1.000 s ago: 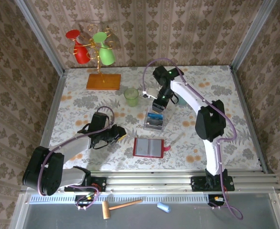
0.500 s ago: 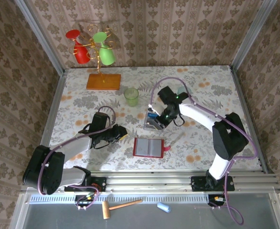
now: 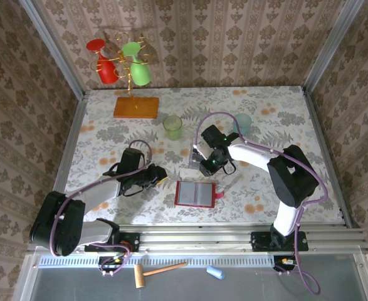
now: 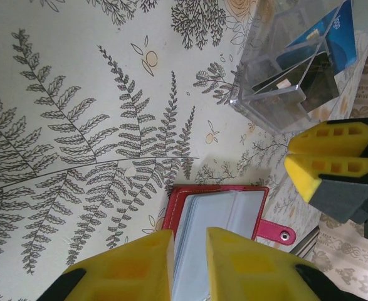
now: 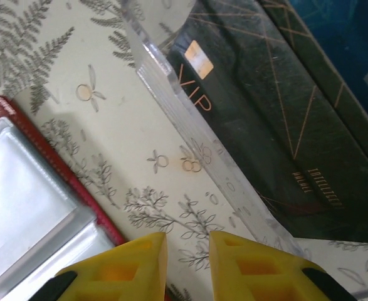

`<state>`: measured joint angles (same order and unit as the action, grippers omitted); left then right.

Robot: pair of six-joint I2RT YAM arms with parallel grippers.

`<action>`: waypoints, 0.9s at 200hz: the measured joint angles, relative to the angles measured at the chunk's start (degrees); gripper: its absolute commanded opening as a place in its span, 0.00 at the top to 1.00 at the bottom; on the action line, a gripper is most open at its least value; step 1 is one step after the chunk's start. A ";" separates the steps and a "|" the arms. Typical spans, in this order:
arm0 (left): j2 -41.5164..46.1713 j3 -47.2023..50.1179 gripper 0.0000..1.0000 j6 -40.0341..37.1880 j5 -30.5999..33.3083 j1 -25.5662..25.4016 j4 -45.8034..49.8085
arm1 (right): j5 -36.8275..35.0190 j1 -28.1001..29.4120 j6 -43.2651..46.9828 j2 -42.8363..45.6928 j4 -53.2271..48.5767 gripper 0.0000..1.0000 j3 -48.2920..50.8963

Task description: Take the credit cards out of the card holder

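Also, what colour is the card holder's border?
Red; the card holder shows best in the left wrist view.

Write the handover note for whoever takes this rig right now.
Left gripper: narrowly open, empty, just left of the card holder.
Right gripper: narrowly open, empty, low between holder and clear box.
Card holder: lying open on the table.
Credit cards: a dark and a blue one in the box.
Done: visible pockets look empty.
Left: check the pockets, then retract.
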<state>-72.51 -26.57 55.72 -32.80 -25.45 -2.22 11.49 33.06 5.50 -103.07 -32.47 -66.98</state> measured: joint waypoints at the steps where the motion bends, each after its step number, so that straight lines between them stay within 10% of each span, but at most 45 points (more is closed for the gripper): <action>1: 0.02 0.00 0.79 0.02 0.00 0.00 0.02 | -0.09 0.00 0.00 -0.04 0.09 0.76 0.00; 180: 0.39 0.04 0.78 0.17 0.22 -3.52 -0.02 | 0.11 -0.26 -7.04 7.91 1.11 0.75 3.67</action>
<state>-72.12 -26.52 55.90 -32.58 -28.97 -2.24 11.60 32.80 -1.54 -95.15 -31.35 -63.31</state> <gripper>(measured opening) 0.218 0.249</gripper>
